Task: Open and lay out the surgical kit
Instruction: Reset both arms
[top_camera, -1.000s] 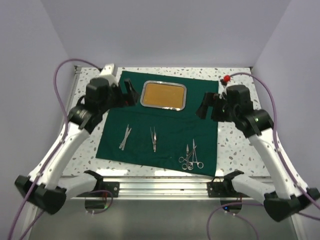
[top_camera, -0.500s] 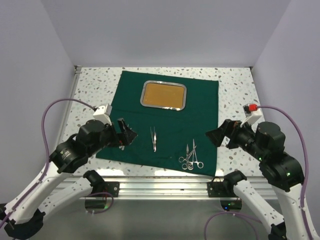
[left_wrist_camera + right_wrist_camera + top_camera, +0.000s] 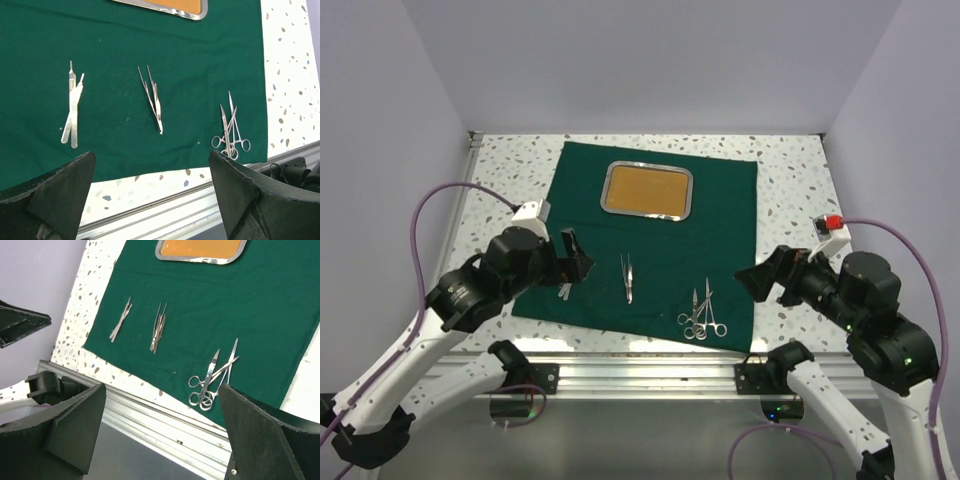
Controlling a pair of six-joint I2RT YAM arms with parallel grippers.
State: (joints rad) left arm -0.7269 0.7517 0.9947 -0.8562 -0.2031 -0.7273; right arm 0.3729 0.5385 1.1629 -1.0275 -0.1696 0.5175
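The surgical kit lies spread out. Its dark green cloth [image 3: 725,225] is flat on the table, with the empty steel tray [image 3: 647,190] at its far side. On the near half lie tweezers [image 3: 628,277] and ring-handled scissors and forceps [image 3: 702,312]. Two flat silver handles [image 3: 72,110] lie at the left, partly hidden in the top view by my left gripper [image 3: 576,260]. That gripper hangs open and empty over the cloth's near left corner. My right gripper [image 3: 760,275] is open and empty beside the cloth's near right edge. The wrist views show the tweezers [image 3: 152,99] and the scissors [image 3: 212,377].
The speckled tabletop [image 3: 795,180] shows around the cloth. A metal rail [image 3: 640,365] runs along the near edge, with both arm bases on it. Purple cables loop off each arm. Pale walls close in the left, right and far sides.
Both arms have drawn back from beside the tray to the near corners of the cloth. The instruments, tray and cloth have not moved. Both grippers stayed open.
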